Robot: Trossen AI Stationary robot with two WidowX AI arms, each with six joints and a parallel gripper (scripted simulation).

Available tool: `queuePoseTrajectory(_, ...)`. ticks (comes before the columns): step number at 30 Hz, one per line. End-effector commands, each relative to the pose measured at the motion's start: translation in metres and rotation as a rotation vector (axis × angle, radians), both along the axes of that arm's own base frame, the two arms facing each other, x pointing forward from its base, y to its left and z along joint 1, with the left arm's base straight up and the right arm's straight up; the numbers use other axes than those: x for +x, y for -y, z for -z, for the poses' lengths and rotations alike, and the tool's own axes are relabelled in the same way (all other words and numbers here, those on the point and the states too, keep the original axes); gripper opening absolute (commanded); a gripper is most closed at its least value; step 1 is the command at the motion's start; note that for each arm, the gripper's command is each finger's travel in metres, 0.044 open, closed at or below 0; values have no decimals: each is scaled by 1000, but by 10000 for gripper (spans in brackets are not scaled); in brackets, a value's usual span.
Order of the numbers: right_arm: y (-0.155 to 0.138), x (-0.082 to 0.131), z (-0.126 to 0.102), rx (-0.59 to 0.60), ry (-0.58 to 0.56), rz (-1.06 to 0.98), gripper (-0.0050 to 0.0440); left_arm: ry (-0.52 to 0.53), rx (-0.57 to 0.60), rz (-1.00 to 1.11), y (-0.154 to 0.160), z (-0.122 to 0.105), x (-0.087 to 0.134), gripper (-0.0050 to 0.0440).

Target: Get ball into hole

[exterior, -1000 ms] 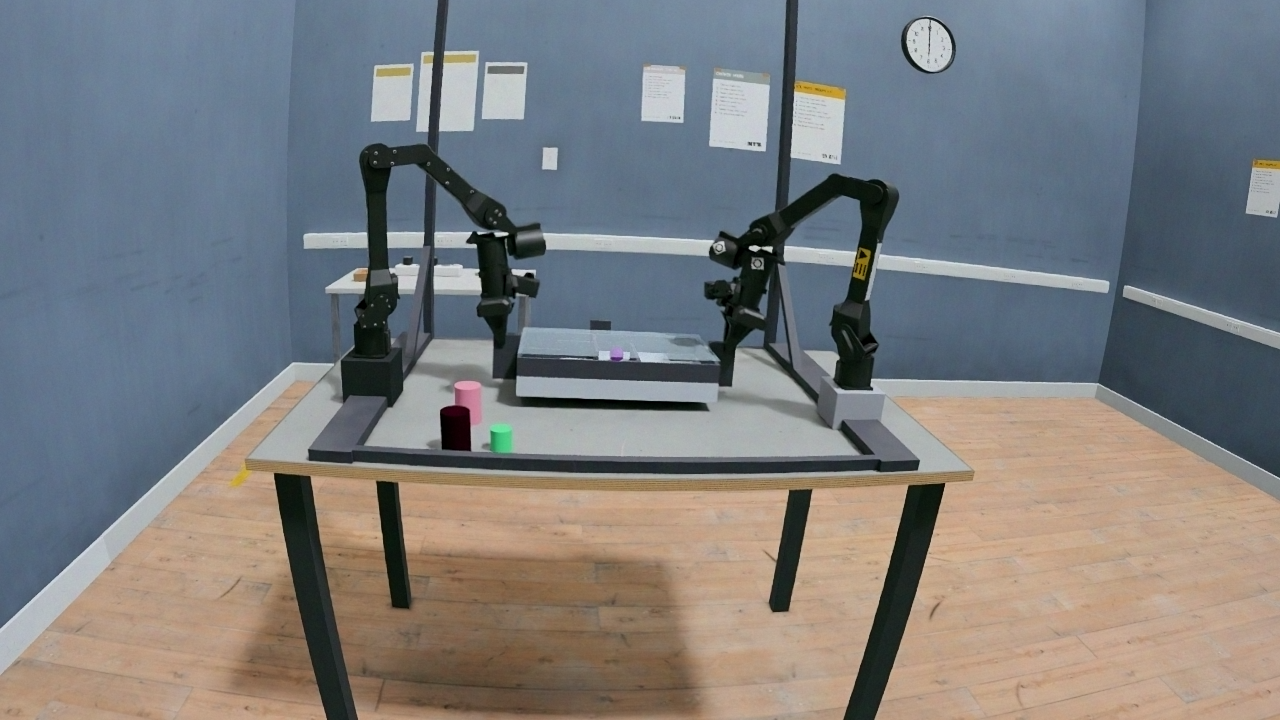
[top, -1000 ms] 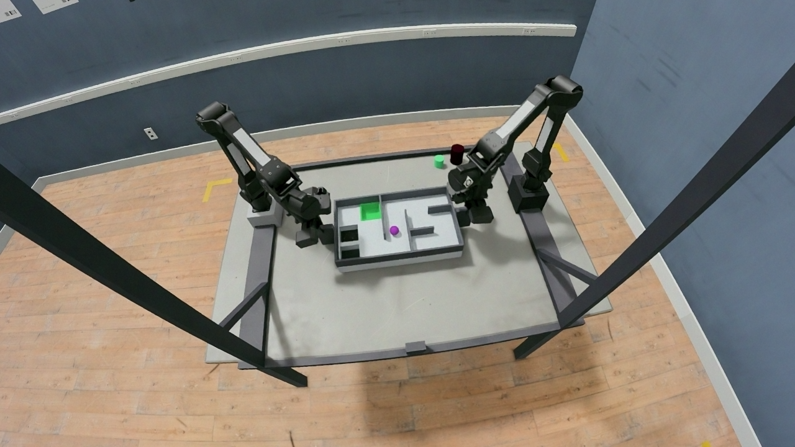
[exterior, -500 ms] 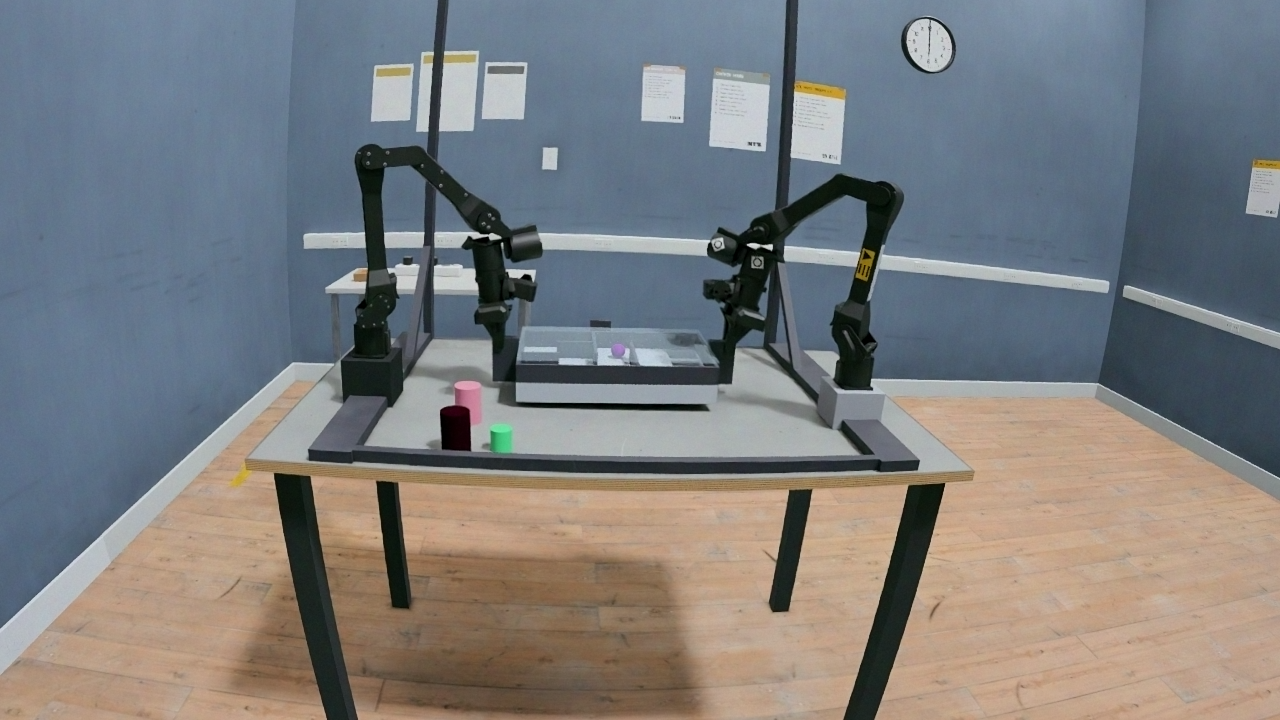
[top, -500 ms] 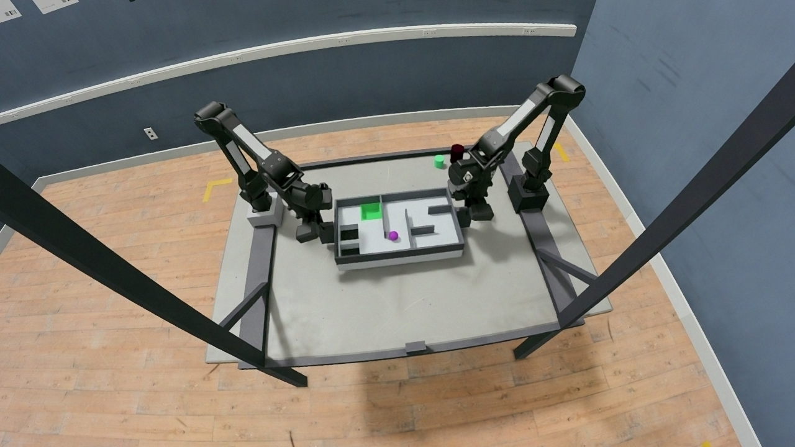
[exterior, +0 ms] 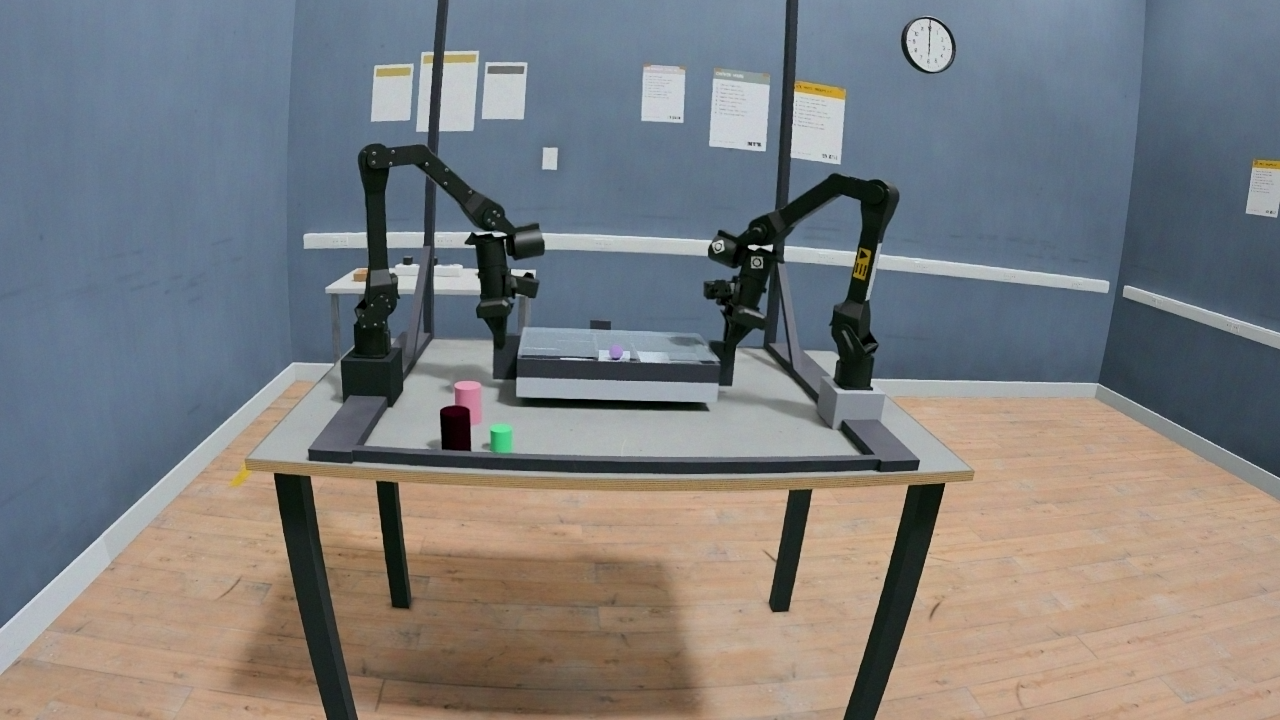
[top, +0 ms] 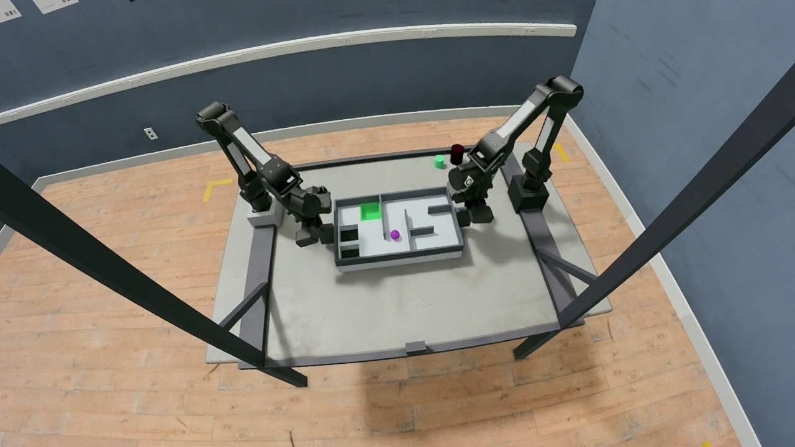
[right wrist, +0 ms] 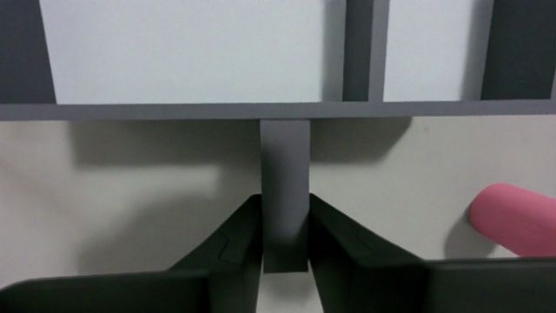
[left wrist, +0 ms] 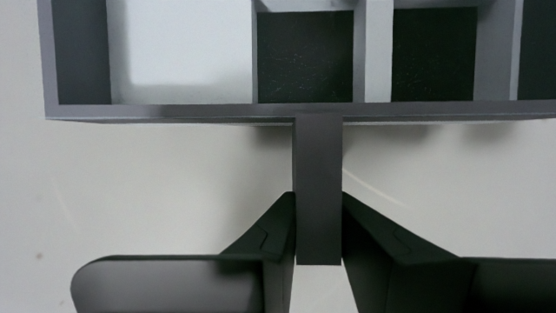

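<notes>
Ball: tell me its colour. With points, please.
The ball point(top: 395, 234) point(exterior: 615, 352) is purple, showing best in the top view.

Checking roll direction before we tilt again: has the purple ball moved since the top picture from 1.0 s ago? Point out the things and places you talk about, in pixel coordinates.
Yes, slightly: in the top view the purple ball point(top: 394, 234) point(exterior: 615, 352) is nearer the dark block point(top: 415, 347) point(exterior: 600, 324) on the table frame.
</notes>
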State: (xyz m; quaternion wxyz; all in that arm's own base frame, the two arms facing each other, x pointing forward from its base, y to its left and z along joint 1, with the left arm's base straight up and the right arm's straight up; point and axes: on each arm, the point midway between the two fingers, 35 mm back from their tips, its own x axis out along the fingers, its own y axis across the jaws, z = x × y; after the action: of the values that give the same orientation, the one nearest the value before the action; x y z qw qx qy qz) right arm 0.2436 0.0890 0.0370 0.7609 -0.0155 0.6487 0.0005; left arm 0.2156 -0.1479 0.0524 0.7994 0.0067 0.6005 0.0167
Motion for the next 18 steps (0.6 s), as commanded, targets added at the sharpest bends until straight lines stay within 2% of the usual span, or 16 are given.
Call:
queuePoseTrajectory(1, -3, 3, -4, -11, 21, -4, -50, 37, -7, -6, 6, -12, 9, -50)
queuePoseTrajectory(2, -3, 6, -7, 0, 21, -4, -50, 40, -12, -6, 3, -10, 7, -50)
queuePoseTrajectory(3, 0, 2, -2, 0, 48, -5, -50, 29, -32, -2, 6, -20, 11, -50)
queuePoseTrajectory(4, 1, 2, -2, 2, 49, -2, -50, 28, -33, -2, 5, -20, 11, -50)
queuePoseTrajectory(6, -3, 6, -7, 6, 24, -4, -50, 33, -10, -6, 1, -9, 5, -50)
queuePoseTrajectory(7, -2, 0, 0, 16, 51, -6, -50, 21, -38, -1, 6, -22, 12, -50)
queuePoseTrajectory(10, -2, 1, -2, 15, 46, -9, -50, 27, -35, -2, 5, -20, 11, -50)
queuePoseTrajectory(14, 0, 8, -14, 61, 33, -6, -50, 37, -57, -2, -3, -6, 3, -50)
queuePoseTrajectory(18, 2, 8, -13, 82, -3, -5, -50, 56, -88, -1, -4, -2, 2, -50)
